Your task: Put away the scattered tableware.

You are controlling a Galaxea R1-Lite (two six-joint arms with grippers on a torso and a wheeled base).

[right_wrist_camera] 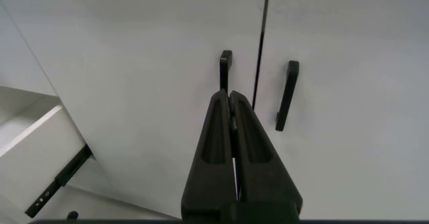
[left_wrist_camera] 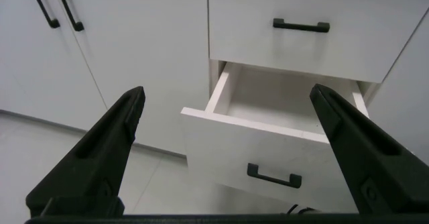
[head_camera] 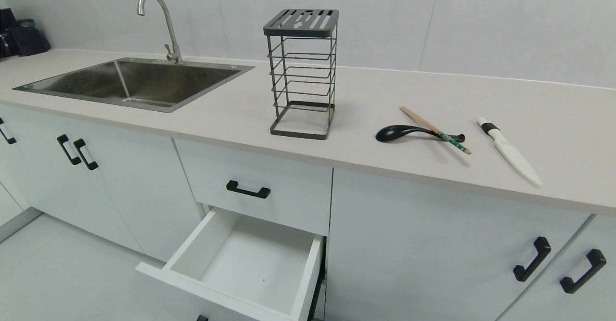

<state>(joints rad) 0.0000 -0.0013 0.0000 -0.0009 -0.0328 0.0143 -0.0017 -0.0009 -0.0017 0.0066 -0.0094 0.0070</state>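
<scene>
Black spoon [head_camera: 399, 132] lies on the pale bench [head_camera: 385, 85], bowl to the left, handle running right. Chopsticks [head_camera: 435, 129] lie slantwise across that handle, touching it, green-banded tips toward the bench's front edge. Just right of them, and apart, is the knife [head_camera: 510, 152]: white w/ a black band near its far end, flat on the bench, slanted, its near end close to the front edge. Over to the left of the spoon stands the rack [head_camera: 301, 23]: dark wire, upright, slotted plate on top, btwn the sink [head_camera: 144, 78] and the tableware. Tap [head_camera: 166, 20] curves up behind the sink, by the wall. Down below the bench, under the rack, an upper drawer [head_camera: 269, 176] sits shut w/ a black handle, and the drawer [head_camera: 308, 273] beneath it is pulled out, white inside. L pincer [left_wrist_camera: 228, 96] hangs low in front of the cupboards, fingers [left_wrist_camera: 107, 150] spread wide apart w/ nothing btwn them, facing that open drawer [left_wrist_camera: 268, 163] and well apart from it. R pincer [right_wrist_camera: 230, 100] has its fingers pressed together, gripping nothing, facing two white doors [right_wrist_camera: 134, 83] w/ a pair of upright black handles [right_wrist_camera: 287, 93], one each side of the seam. Its tip sits well back from the handles, not touching.
</scene>
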